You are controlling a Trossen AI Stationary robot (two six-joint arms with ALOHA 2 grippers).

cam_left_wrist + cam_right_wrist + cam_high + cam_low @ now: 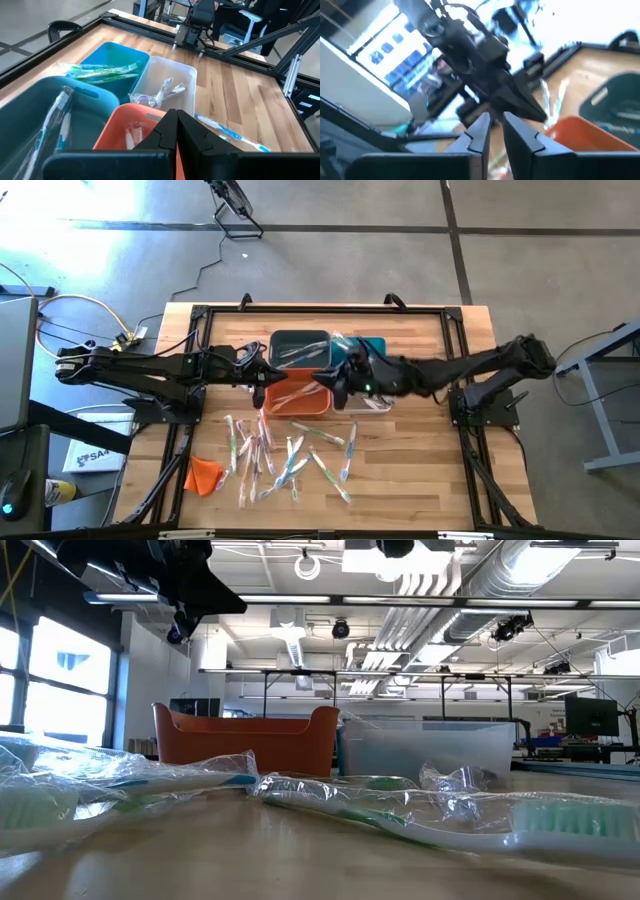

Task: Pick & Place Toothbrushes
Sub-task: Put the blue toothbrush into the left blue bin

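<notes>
**Checker:** State of both claws?

**Me:** My left claw (176, 114) is clenched with nothing in it, hanging above the orange bin (125, 132). My right claw (338, 380) is close beside it over the same cluster of bins. I cannot tell whether it is clenched or released, and I see nothing held in it.

**Checker:** Where are the toothbrushes?

**Me:** Most of the toothbrushes (285, 458) lie loose in their wrappers on the worktop (420, 470), on the near side of the bins. A few are already sorted: green ones in the teal bin (112, 52), some in the clear bin (167, 75), two in the grey bin (30, 115).

**Checker:** Step in hand?

**Me:** My judgement is that it is the next pick from the scatter.

**Checker:** How do you do it well?

**Me:**
- Pull the two arms apart first, since they crowd each other over the bins.
- Release the left claw before descending.
- Choose a brush at the edge of the scatter, not one crossed by others.
- Close across the handle, because a grip on the wrapper alone will likely slip.
- Lift straight up and check that only one brush came.
</notes>
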